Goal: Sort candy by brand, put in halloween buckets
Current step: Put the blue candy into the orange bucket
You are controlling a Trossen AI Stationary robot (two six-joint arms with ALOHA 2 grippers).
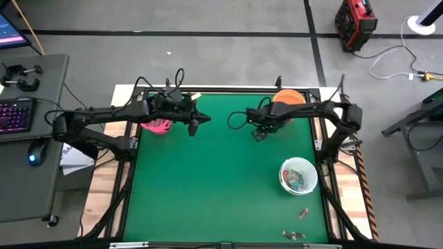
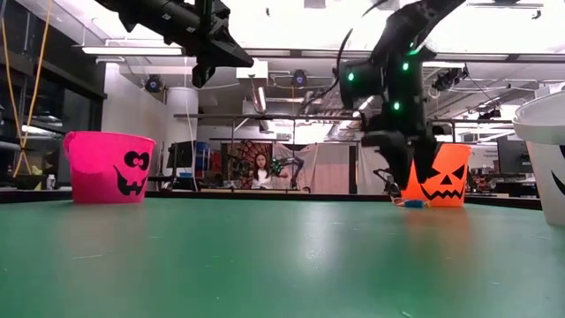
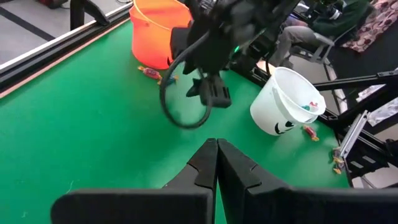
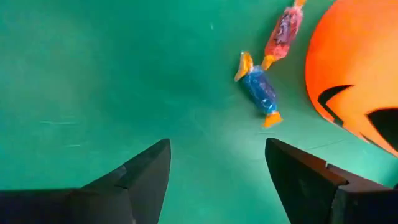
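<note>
White plastic bucket (image 1: 299, 176) holds sweets (several left on bench); right gripper (image 4: 214, 180) jaws apart above blue-wrapped candy (image 4: 259, 90); left gripper (image 3: 217, 163) jaws together.

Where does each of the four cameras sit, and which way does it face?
High: overhead, straight down on green table, both arms, white bucket.
Low: table height, level across; pink bucket, orange bucket, arms overhead.
Left wrist: past shut left gripper toward right arm, orange and white buckets.
Right wrist: down past open right gripper at blue candy, red candy.
Shared: every view shows the orange bucket.
</note>
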